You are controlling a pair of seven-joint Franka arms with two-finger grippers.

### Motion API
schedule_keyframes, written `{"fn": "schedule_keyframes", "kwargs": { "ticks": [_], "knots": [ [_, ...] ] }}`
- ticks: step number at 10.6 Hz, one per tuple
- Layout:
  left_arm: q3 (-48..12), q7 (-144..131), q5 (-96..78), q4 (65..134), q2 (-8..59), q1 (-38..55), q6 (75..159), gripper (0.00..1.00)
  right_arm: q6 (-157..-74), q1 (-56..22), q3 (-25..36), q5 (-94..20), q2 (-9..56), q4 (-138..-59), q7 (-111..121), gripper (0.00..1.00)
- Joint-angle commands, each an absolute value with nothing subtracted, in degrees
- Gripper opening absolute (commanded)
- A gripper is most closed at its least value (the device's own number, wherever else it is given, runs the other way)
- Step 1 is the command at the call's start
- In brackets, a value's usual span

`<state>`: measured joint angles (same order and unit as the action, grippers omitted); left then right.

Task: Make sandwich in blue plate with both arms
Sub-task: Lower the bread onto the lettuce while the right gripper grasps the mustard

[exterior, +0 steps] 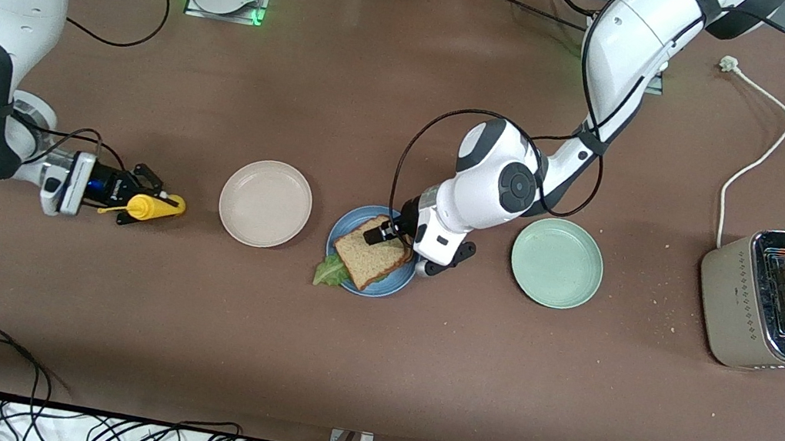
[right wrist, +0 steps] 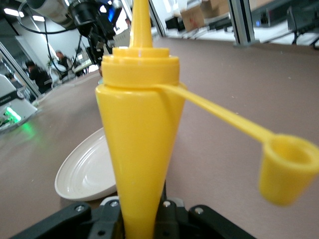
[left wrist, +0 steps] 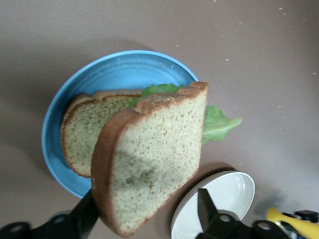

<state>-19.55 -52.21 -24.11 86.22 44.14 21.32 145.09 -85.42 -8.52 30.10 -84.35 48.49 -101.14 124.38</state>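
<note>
- The blue plate (exterior: 382, 287) sits mid-table, between a beige plate (exterior: 265, 202) toward the right arm's end and a pale green plate (exterior: 557, 262) toward the left arm's end.
- On the blue plate lies the lower bread slice (left wrist: 82, 134) with a lettuce leaf (exterior: 329, 272) on it; the leaf spills over the plate's rim on the side nearest the front camera.
- The left gripper (exterior: 384, 233) is over the blue plate, its fingers (left wrist: 205, 206) letting go of the top bread slice (left wrist: 152, 162), which is tilted above the lower slice and the lettuce.
- The right gripper (exterior: 131, 201) is just beside the beige plate, toward the right arm's end, clamped on a yellow squeeze bottle (right wrist: 137, 144) whose cap (right wrist: 288, 170) dangles on its strap.
- A toaster (exterior: 777, 300) stands at the left arm's end of the table.
</note>
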Motion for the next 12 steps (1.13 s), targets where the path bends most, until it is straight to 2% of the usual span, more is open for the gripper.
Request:
{"fn": "schedule_keyframes", "kwargs": {
  "ticks": [1,3,7,10,12],
  "knots": [
    [-19.0,-51.1,-22.3,86.1,43.0,20.3,140.1,1.00,-85.5,-13.9,35.8,-73.7,48.0,-90.8,107.5,0.18],
    [-19.0,-51.2,-19.5,85.9,42.8,20.1,136.1,1.00,-86.0,-15.4,35.9,-72.3,48.0,-86.5,101.4,0.18],
    [-19.0,-51.2,-19.3,85.6,39.1,17.3,130.3,1.00,-86.6,-20.8,36.1,-59.5,48.0,-75.1,83.6,0.18],
    [-19.1,-51.2,-13.5,81.9,33.6,12.4,118.4,1.00,-87.3,-26.8,36.2,-49.7,48.0,-68.5,75.0,0.18],
    [-19.2,-50.5,-7.8,80.5,30.5,8.4,111.0,1.00,-88.6,-32.9,37.5,-43.7,47.9,-68.2,73.8,0.18]
  ]
}}
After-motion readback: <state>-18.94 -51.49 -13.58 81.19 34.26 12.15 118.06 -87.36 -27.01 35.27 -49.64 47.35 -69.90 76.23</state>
